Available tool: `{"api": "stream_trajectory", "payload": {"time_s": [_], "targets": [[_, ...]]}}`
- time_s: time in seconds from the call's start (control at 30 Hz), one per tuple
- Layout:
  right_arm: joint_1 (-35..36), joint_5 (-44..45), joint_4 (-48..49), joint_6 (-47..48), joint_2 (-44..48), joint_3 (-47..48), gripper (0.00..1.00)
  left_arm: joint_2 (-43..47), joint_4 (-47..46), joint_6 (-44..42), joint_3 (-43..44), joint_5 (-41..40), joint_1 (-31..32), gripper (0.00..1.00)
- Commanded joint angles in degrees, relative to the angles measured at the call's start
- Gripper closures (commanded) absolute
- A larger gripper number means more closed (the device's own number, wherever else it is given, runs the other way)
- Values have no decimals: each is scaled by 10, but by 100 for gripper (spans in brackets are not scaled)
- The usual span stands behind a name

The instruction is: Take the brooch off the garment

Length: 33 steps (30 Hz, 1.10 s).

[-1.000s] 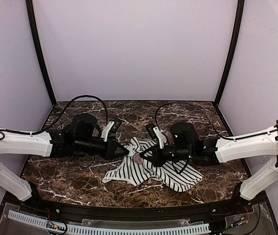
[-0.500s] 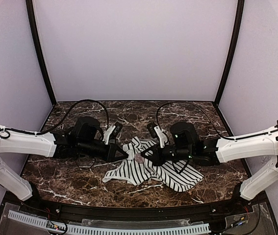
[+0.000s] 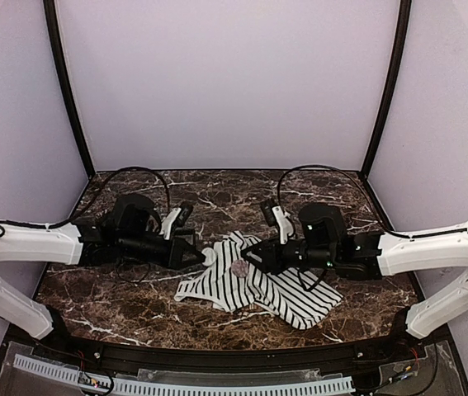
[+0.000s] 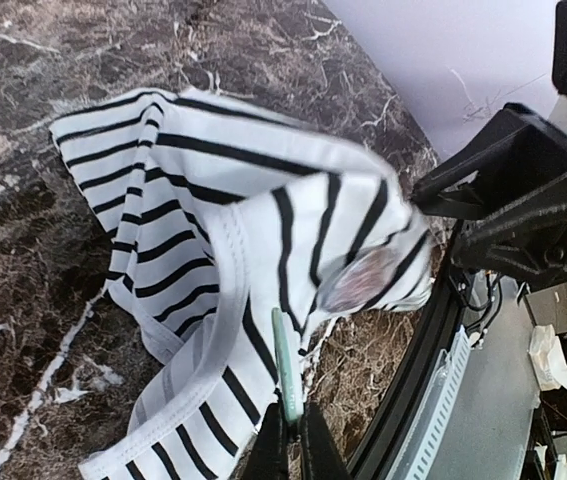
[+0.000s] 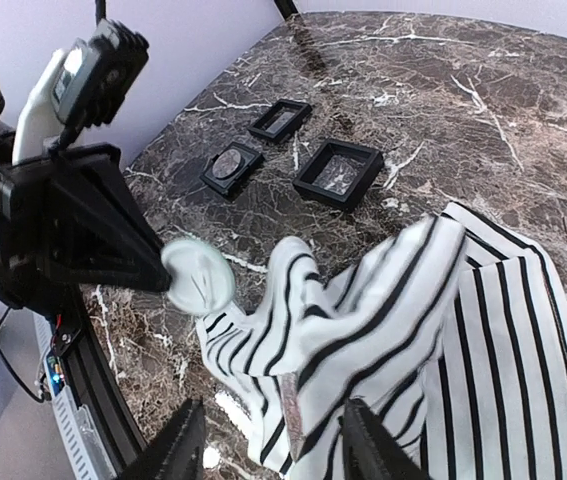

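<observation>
Two sets of fingers from above, over a dark, veined marble worktop (image 3: pixel 118 305): left fingers (image 3: pixel 191 252) and right fingers (image 3: pixel 262 254), tips near each other. Under them the garment (image 3: pixel 287 293), soft, crumpled, with the round pinkish brooch (image 3: pixel 238 267) on a raised fold.

Left wrist: left fingers pressed together on a thin pale disc (image 4: pixel 285 372), edge-on; glossy brooch beyond.

Right wrist: right fingers apart, flanking the brooch's fold. Farther off, three square black boxes (image 5: pixel 338 172), one holding a round grey piece (image 5: pixel 229 165); other contents unclear.
</observation>
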State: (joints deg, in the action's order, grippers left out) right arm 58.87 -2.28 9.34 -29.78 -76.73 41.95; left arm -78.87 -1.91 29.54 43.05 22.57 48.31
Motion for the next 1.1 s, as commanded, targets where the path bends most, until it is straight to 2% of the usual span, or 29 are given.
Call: {"api": "stream_trajectory", "payload": {"time_s": [0.0, 0.03, 0.1, 0.17, 0.27, 0.4, 0.5, 0.6, 1.07], "targets": [[-1, -16, 27, -3, 59, -38, 39, 76, -31, -4, 0, 48, -17, 99], [-1, -29, 38, -2, 72, -46, 29, 80, -31, -8, 3, 67, -18, 99], [-2, -65, 66, 1, 100, -60, 19, 87, -24, -21, 16, 107, -20, 99], [-2, -106, 92, 4, 121, -66, 16, 88, -11, -39, 34, 145, -22, 99], [-1, -150, 96, 12, 131, -50, 16, 75, -3, -66, 68, 209, -24, 99], [-1, -194, 84, 25, 110, -15, 21, 46, 23, -116, 120, 293, -25, 99], [0, -219, 84, 23, 85, 5, 27, 21, 62, -160, 153, 320, -24, 99], [-1, -227, 105, 11, 71, 9, 28, -6, 78, -184, 179, 355, -24, 99], [2, -235, 140, -12, 43, 18, 53, -19, 61, -194, 173, 377, -24, 99]]}}
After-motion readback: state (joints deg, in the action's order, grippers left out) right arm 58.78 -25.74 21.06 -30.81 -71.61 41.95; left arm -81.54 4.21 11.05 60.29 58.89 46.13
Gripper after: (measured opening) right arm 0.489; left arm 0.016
